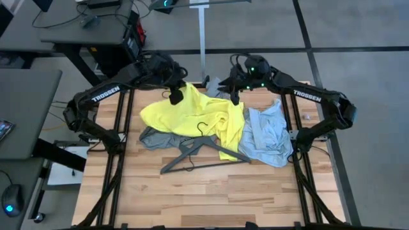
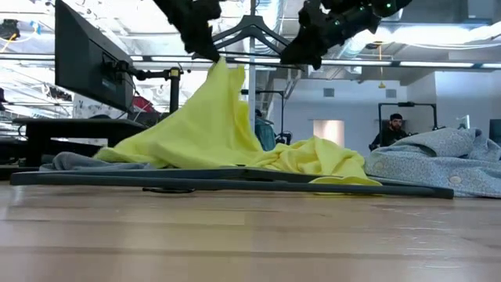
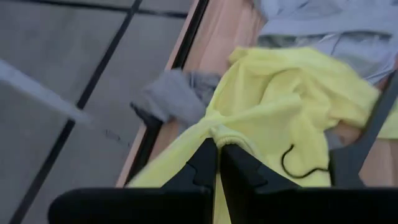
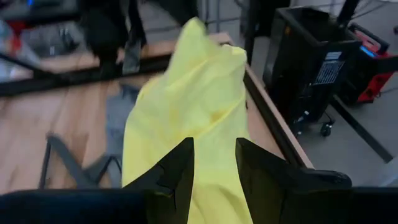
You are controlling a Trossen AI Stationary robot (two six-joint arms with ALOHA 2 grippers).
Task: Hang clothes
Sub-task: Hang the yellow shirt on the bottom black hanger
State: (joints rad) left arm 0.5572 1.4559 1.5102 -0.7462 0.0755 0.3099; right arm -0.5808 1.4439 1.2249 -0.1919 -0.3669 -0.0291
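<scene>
The left gripper (image 3: 217, 163) pinches only a thin fold of the yellow T-shirt (image 1: 185, 115), lifted off the worktop (image 1: 211, 191), while the right gripper (image 4: 214, 163) hovers half open, so the fabric may slip free or drag the black hanger (image 1: 198, 153) along.

Both arms, the left arm (image 1: 102, 96) and the right arm (image 1: 313, 97), are dark, nearly black, built of rounded jointed links, each with white "TROSSEN" lettering along the forearm. A small green light glows near the right arm's wrist, and thin black cables run along the links. The fingers (image 4: 180, 171) are flat, matte-black angular plates with bevelled tips.
</scene>
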